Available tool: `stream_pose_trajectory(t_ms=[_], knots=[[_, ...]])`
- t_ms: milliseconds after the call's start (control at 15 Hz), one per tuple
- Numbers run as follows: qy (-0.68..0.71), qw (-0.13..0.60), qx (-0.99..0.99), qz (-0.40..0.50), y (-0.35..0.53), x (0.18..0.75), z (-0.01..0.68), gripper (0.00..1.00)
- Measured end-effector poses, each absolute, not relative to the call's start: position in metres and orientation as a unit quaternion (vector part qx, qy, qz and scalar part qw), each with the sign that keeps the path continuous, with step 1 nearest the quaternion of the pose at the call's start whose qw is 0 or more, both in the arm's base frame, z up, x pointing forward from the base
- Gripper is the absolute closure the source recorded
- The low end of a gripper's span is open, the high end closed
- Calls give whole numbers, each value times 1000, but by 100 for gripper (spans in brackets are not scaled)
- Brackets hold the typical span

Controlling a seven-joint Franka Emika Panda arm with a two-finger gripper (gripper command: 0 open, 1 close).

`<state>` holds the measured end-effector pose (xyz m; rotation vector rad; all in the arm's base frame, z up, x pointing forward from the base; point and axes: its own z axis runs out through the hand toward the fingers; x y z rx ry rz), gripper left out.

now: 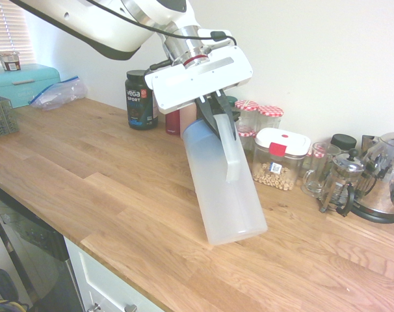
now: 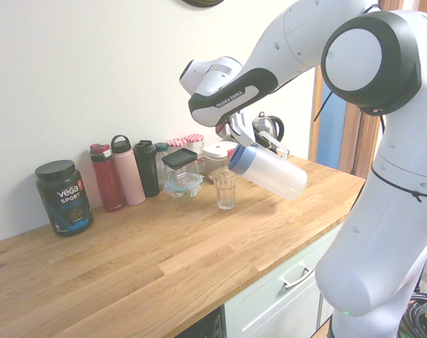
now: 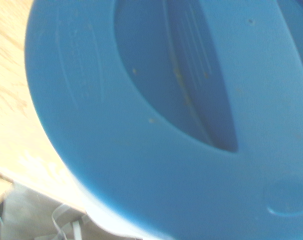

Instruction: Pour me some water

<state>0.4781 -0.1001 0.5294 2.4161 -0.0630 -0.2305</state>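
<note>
Gripper point(image 1: 216, 117) is clamped on the handle of the translucent pitcher point(image 1: 224, 188), at its blue-lidded top point(image 3: 156, 125). Pitcher hangs tilted below the gripper, centre frame in the first exterior view, off the bench point(image 1: 106, 175). In the second exterior view its lid end points up-left, just above the drinking glass point(image 2: 225, 189).

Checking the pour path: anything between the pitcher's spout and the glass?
Nothing visible. The tool holds the pitcher tilted, its blue lid end just above and beside the drinking glass. The storage container and bottles stand behind, toward the wall.
</note>
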Motion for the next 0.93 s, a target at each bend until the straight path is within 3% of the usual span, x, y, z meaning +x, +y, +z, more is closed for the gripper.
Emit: stream_pose_trajectory(t_ms=[400,933], knots=[[-59,195,979,3,-159,421,601,100],[-210,13,975,74,-223,389,564,100]])
